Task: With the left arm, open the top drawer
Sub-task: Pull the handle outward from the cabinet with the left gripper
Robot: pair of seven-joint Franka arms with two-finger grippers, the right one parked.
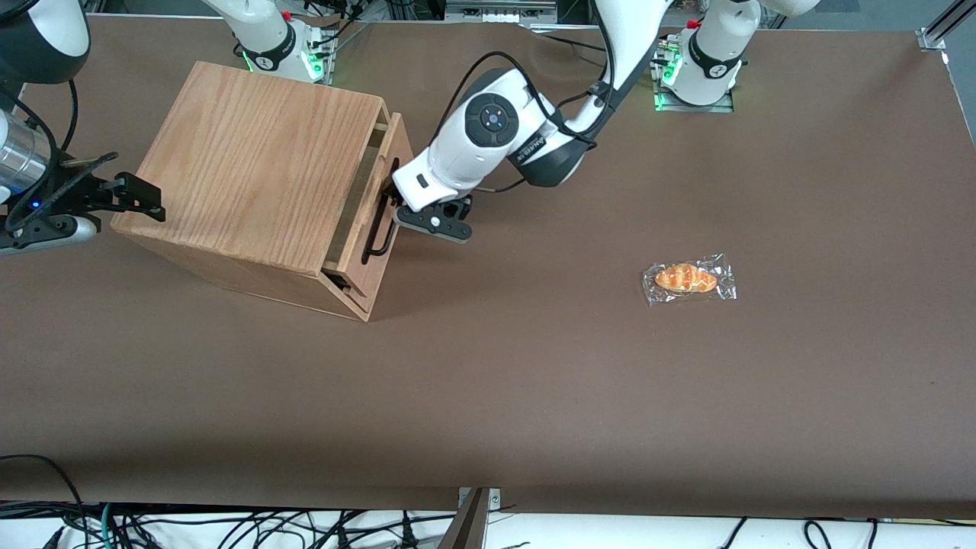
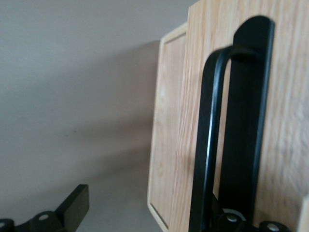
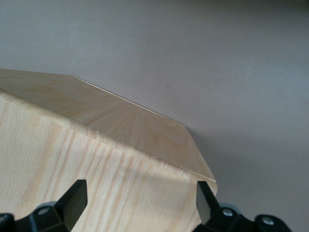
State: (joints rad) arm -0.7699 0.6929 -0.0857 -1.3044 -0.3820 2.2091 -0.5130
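Surface: brown mat, carrying everything; mostly bare around the working zone.
Cabinet: grained wooden shell at about ten o'clock from the surface's middle in the front view, turned so that its front faces roughly three to four o'clock, toward the working arm.
Left arm: white, bent low and reaching in toward nine o'clock, so that its wrist meets the cabinet front at a slant.
Top drawer: uppermost in the cabinet front, its plain front standing slightly proud of the shell with a dark gap showing at the six o'clock end, so it looks barely started rather than open.
Handle: long black bar across the drawer front; the wrist view shows it standing off the wood, leaving room for a finger behind it.
End effector: at the handle, fingers spread. One finger hangs clear over the surface and the other sits down by the bar, so it looks to straddle or hook the handle rather than pinch it.
Bread packet: clear wrapper at about three o'clock from the surface's middle, well apart from the cabinet and not in the drawer's path.
Writing: light lettering on the arm's grey joint, too small to read with confidence; no label legible on the packet or cabinet.
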